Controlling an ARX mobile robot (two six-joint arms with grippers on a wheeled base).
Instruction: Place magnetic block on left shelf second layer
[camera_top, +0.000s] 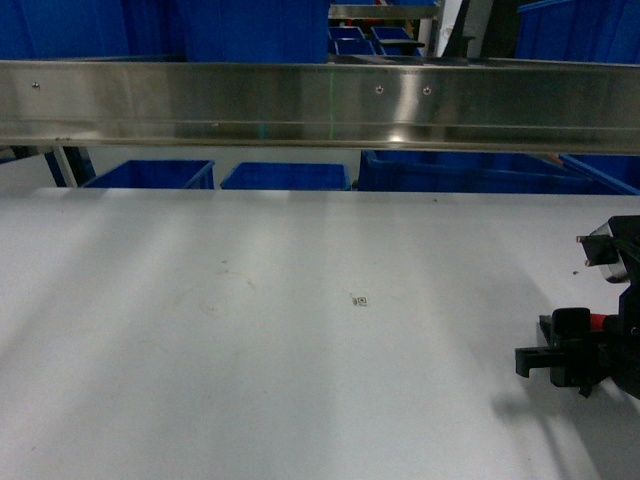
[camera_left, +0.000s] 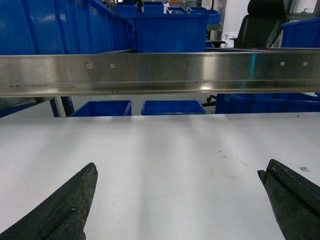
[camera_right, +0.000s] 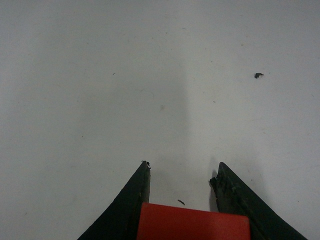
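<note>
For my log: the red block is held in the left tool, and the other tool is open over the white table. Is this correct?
Not quite. The red block sits in the right tool, as the right wrist view shows. The left tool is the open, empty one over the white table.

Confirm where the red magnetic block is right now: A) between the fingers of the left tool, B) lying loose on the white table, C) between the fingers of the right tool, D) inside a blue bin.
C: in the right wrist view the magnetic block sits between the fingers of the right tool, above the white table; the left tool is open and empty.
</note>
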